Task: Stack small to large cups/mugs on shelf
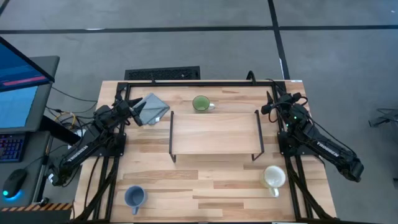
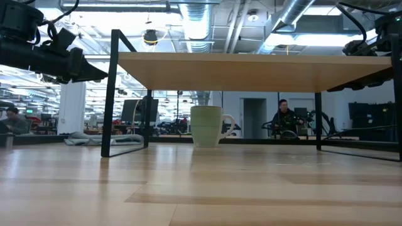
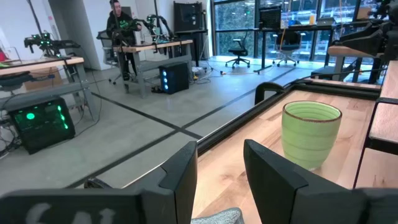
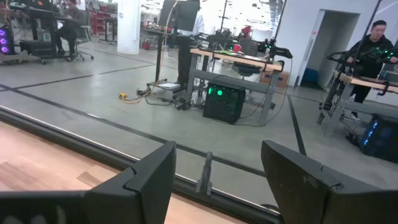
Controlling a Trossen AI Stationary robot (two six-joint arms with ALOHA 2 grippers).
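- The left gripper (image 1: pixel 138 111) hangs over the far left part of the counter (image 1: pixel 211 186), its fingers (image 3: pixel 180 177) parted with empty air between them and grasping nothing.
- In the left wrist view, a corner of grey cloth (image 1: pixel 152 108) shows just below those fingers; from above, the cloth lies folded on the counter right beside the gripper, near the far left corner.
- The blue mug (image 1: pixel 134 197) stands alone near the front left edge of the counter, well apart from the shelf (image 1: pixel 214 132).
- The shelf sits in the middle of the counter on thin black wire legs, its light-wood board bare.
- The green mug (image 1: pixel 201 103) stands upright on the counter just behind the shelf's far edge, handle turned to the right; in the low view it shows under the board, between the legs.
- The cream-white mug (image 1: pixel 273 177) stands on the counter in front of the shelf's right end, near the front right leg.
- The right gripper (image 1: pixel 271 103) is raised over the far right corner of the counter, fingers (image 4: pixel 152 180) spread wide and released, nothing held.
- A person (image 4: pixel 372 46) stands at a bench in the room beyond.
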